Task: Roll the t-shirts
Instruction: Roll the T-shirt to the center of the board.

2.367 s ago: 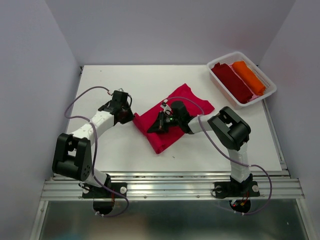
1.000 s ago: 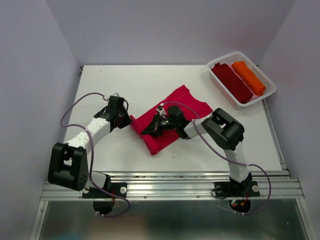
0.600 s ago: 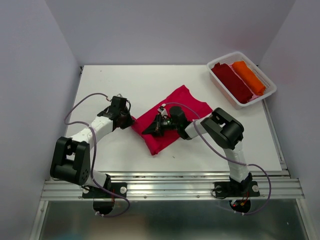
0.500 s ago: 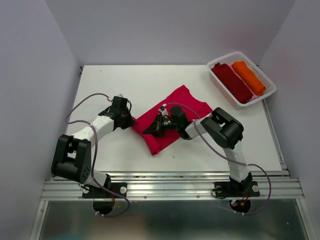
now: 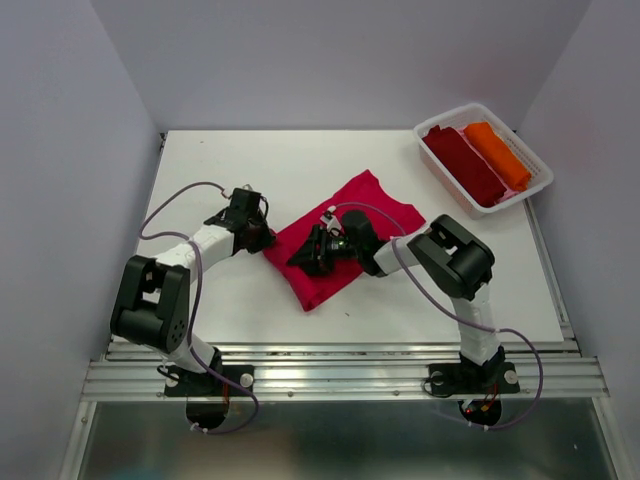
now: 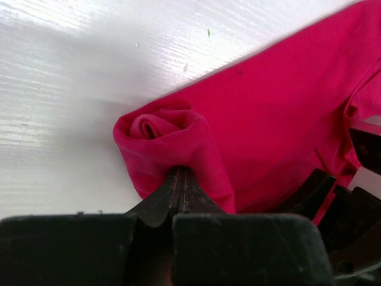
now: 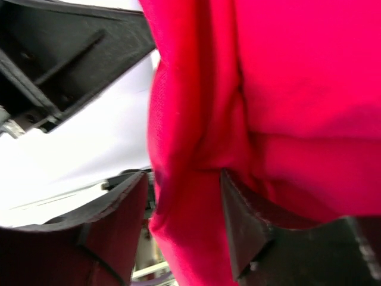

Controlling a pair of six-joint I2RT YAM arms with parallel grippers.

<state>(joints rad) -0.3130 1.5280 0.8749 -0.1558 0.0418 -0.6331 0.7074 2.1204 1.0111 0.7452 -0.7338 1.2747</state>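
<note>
Crimson t-shirt (image 5: pixel 385 210) lies folded mid-table, its left end rolled into a small coil. Maroon roll (image 5: pixel 465 165) and orange roll (image 5: pixel 497 153) sit side by side in the far-right tray (image 5: pixel 537 163).

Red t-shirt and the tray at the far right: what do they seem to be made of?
Red t-shirt: soft, thin, matte knit cloth, probably cotton jersey; it curls into a loose roll and creases without shine. Tray: thin whitish plastic, seemingly translucent and slightly glossy; its rim and walls look moulded, exact kind unclear.
</note>
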